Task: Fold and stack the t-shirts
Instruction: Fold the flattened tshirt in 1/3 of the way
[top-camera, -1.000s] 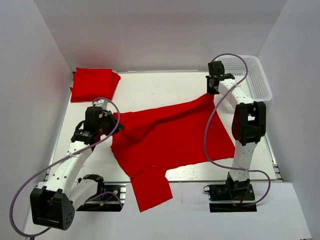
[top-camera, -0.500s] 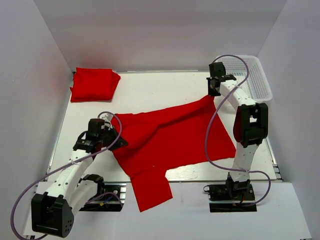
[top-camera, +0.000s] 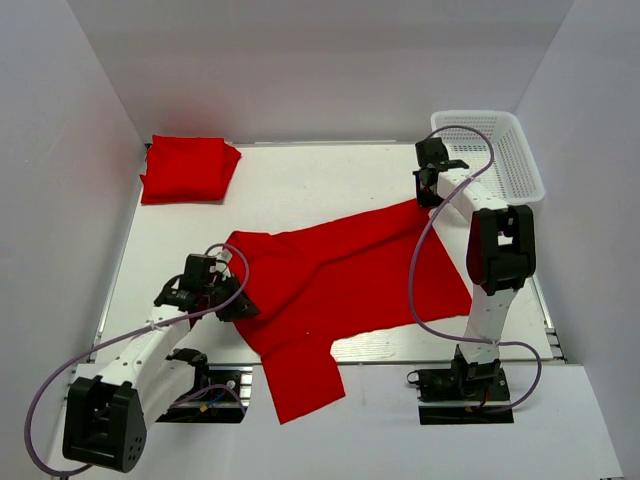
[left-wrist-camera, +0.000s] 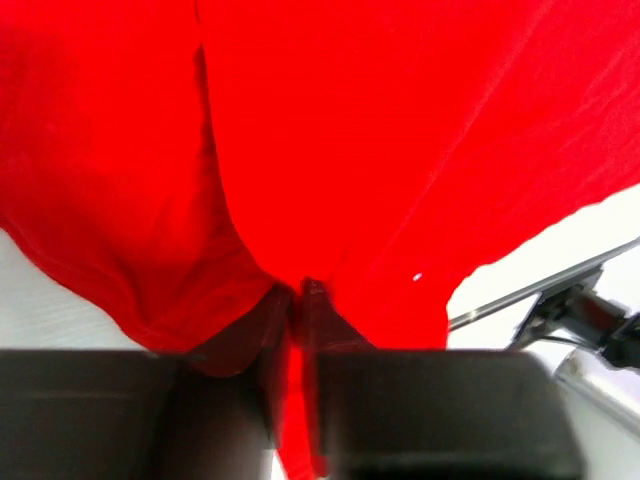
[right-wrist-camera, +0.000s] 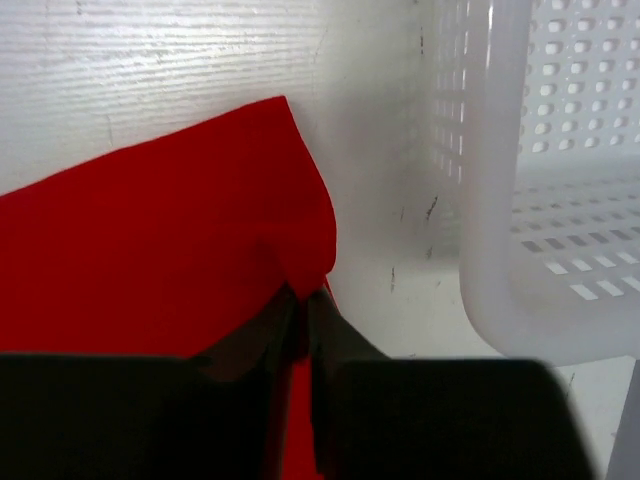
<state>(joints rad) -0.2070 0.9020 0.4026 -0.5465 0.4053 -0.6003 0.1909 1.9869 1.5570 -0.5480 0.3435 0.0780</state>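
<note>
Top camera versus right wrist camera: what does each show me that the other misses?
Only the top view: the folded t-shirt in the far left corner, the left gripper at the spread t-shirt's left edge, and that shirt's lower part reaching past the table's near edge. Only the right wrist view: close up, the right gripper pinched on the shirt's far right corner, cloth between its fingers. Both: the spread t-shirt, the right gripper, and the white basket beside that corner.
</note>
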